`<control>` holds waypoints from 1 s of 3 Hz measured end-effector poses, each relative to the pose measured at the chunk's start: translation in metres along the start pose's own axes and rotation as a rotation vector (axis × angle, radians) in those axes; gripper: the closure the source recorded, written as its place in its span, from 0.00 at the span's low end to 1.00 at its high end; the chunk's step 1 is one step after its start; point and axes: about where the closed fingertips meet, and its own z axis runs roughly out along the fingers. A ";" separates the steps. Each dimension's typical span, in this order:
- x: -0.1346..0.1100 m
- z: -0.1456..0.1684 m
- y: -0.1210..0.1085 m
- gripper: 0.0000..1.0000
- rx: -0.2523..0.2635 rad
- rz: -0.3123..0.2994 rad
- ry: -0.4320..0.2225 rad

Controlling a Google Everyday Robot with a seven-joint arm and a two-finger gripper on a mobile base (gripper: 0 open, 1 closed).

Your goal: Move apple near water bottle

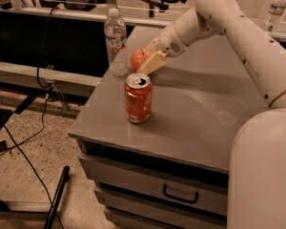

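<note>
apple [138,57] orange-red; water bottle [116,44] clr, wht cap; can [138,99] orange; tool [145,61] tan, releasing apple.

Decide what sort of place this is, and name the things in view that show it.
Probably a robotics lab or workshop: a grey drawer cabinet serves as table, cables trail down to a speckled floor, and the gripper releases the apple beside the water bottle.
</note>
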 end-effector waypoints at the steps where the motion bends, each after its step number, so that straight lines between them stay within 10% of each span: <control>1: 0.000 0.003 0.000 0.15 -0.005 0.000 0.000; 3: 0.000 0.007 0.001 0.00 -0.010 0.000 0.000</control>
